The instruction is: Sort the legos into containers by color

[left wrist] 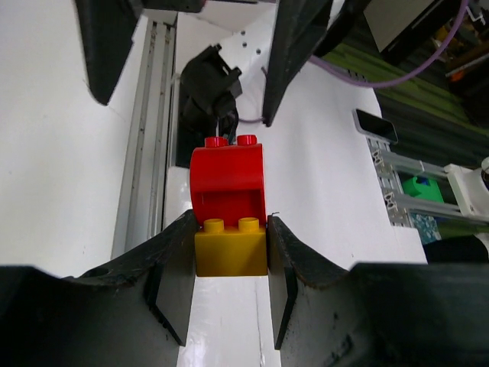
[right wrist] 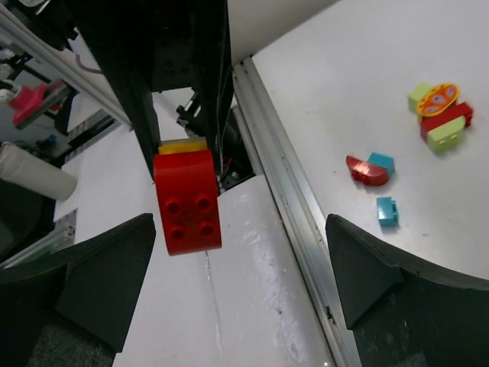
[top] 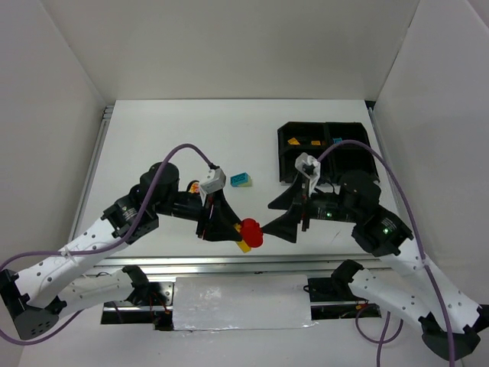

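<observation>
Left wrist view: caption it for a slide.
Left gripper clamps a yellow brick with a red arched brick stuck on it.

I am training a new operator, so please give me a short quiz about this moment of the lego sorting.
1. True or false: the right end effector is shut on the red brick.
2. Which brick does the left end effector clamp? A the red brick; B the yellow brick; C none.
3. Fill in: the black tray stands on the ____ arm's side.
Key: 1 false; 2 B; 3 right.
</observation>
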Robot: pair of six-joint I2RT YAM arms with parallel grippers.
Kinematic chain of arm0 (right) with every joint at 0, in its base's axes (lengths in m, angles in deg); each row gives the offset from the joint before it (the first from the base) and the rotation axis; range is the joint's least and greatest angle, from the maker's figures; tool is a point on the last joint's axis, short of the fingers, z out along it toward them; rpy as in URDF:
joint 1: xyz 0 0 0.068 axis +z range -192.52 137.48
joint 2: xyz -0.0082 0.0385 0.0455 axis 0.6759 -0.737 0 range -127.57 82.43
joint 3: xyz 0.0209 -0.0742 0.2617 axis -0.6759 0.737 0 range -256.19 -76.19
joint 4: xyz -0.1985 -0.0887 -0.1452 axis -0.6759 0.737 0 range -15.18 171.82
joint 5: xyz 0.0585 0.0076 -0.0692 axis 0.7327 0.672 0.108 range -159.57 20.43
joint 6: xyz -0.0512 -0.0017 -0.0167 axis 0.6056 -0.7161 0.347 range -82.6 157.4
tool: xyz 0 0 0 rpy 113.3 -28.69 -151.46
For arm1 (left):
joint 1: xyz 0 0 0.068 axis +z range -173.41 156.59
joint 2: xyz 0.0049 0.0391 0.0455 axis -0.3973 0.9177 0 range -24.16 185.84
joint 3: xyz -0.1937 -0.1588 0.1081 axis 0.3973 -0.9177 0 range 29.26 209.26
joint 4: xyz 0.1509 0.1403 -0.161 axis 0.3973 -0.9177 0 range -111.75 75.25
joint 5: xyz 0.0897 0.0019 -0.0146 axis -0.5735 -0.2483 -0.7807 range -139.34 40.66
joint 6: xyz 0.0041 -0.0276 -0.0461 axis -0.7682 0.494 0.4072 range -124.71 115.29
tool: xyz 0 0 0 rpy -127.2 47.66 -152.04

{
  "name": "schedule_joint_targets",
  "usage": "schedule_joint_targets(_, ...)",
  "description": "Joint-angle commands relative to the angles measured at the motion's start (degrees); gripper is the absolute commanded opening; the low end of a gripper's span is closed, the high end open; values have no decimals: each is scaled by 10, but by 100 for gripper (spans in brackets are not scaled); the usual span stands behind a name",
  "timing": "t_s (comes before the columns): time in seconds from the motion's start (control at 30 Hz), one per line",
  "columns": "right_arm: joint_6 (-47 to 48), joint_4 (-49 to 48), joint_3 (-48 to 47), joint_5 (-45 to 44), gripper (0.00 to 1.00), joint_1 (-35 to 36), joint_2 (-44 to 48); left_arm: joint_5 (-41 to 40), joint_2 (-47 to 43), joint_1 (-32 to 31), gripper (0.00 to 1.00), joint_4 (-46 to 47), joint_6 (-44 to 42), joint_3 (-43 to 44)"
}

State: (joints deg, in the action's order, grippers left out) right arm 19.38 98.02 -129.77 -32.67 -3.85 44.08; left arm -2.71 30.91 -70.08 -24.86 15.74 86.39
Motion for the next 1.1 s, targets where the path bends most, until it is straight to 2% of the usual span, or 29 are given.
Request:
schedule_joint_targets(0.0,-22,-56,-4,59,100,-1,-24,18,-8,1,0,-46,-33,15)
schedule_joint_targets(0.3,-58,-108,19,91,96,4,-43,30,-17,0,0,-42,-42,5)
schedule_joint_targets(0.43,-59,-134,35,120,95,27,-48,23,-9,0,0,-38,-36,7)
schedule_joint_targets(0.53,-50,-129,36,108,94,50,-58,20,-4,0,0,-38,-36,11)
schedule_joint_targets(0.6,-47,-123,36,95,92,66,-69,16,-3,0,0,-37,-34,15)
schedule_joint_targets(0.7,-43,-127,41,81,84,91,-80,-5,-5,0,0,-39,-30,21)
schedule_joint_targets(0.77,-35,-130,43,67,67,105,-86,-4,-6,0,0,-35,-28,22)
schedule_joint_targets(0.8,-32,-134,47,66,49,105,-87,-3,-7,0,0,-34,-26,23)
schedule_joint_targets(0.87,-25,-134,47,61,23,106,-89,-8,-7,0,0,-39,-27,25)
schedule_joint_targets(0.9,-10,-128,46,54,0,107,-89,-8,-6,-1,0,-40,-30,25)
schedule_joint_targets(1.07,39,-105,76,-4,0,101,-38,1,-13,0,0,-71,-49,33)
